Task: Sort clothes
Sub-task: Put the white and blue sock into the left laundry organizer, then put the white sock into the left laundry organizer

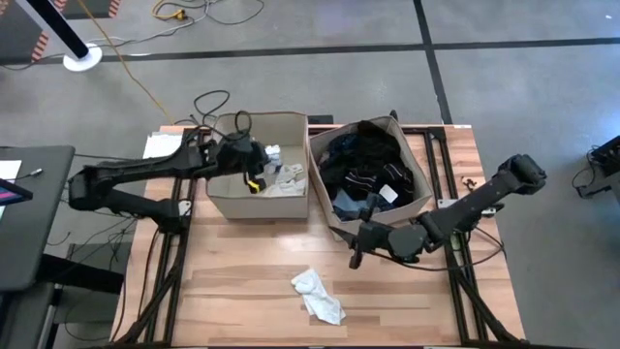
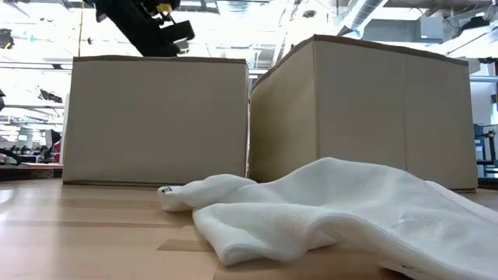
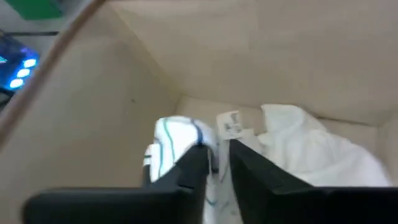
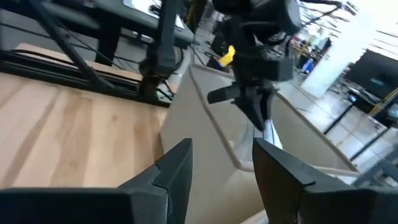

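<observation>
White cloth lay unsorted before the bins; my left fingers clenched a white garment, right fingers released.

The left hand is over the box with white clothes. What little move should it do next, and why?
Probably open. The left hand hangs inside the left bin, its fingers nearly closed on a white cloth with teal stripes, above other white pieces lying there.

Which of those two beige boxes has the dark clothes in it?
The right bin, beside the right end effector, is heaped with black pieces. The left bin holds only white items.
</observation>
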Controlling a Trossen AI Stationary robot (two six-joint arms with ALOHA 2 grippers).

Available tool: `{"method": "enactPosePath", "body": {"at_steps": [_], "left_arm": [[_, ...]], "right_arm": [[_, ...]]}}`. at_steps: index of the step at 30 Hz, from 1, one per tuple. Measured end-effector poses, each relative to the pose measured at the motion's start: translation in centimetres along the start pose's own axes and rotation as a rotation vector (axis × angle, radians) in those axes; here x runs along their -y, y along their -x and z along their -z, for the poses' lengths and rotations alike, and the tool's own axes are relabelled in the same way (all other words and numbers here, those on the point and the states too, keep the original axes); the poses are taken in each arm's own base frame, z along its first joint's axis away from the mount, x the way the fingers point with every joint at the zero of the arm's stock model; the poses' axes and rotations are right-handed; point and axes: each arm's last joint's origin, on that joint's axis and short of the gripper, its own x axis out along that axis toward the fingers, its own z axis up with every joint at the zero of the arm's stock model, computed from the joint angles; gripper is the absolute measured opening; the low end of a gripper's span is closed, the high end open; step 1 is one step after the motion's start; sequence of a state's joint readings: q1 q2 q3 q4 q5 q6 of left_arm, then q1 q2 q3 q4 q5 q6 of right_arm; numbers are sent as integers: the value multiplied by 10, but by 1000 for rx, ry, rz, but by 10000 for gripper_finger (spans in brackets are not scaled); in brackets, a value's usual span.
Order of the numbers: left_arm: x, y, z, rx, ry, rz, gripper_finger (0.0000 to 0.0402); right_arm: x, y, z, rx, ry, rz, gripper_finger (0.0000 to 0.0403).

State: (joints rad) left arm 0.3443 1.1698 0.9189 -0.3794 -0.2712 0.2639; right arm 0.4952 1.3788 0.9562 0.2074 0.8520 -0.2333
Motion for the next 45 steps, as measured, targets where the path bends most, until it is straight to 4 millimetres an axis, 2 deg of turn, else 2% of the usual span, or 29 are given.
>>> {"method": "enactPosePath", "body": {"at_steps": [4,8,12,16,19,30,36,45], "left_arm": [[-3,6,-1,23,31,-2,128],[-8,22,-4,81,82,-16,200],[-13,42,-7,174,119,16,236],[-12,62,-12,293,128,134,240],[-4,71,-14,342,108,230,237],[52,87,-24,404,-5,517,233],[77,94,-26,419,-37,581,233],[106,89,-25,368,-93,620,233]], "right_arm": [[-4,2,-1,24,-2,-95,177],[-14,6,1,34,-66,-349,177],[-28,18,6,-27,-130,-528,177],[-50,30,13,-79,-142,-606,177],[-67,31,21,-126,-176,-662,177],[-130,10,77,-342,-301,-682,177],[-148,1,106,-451,-336,-642,177],[-159,-8,126,-479,-358,-581,175]]}}
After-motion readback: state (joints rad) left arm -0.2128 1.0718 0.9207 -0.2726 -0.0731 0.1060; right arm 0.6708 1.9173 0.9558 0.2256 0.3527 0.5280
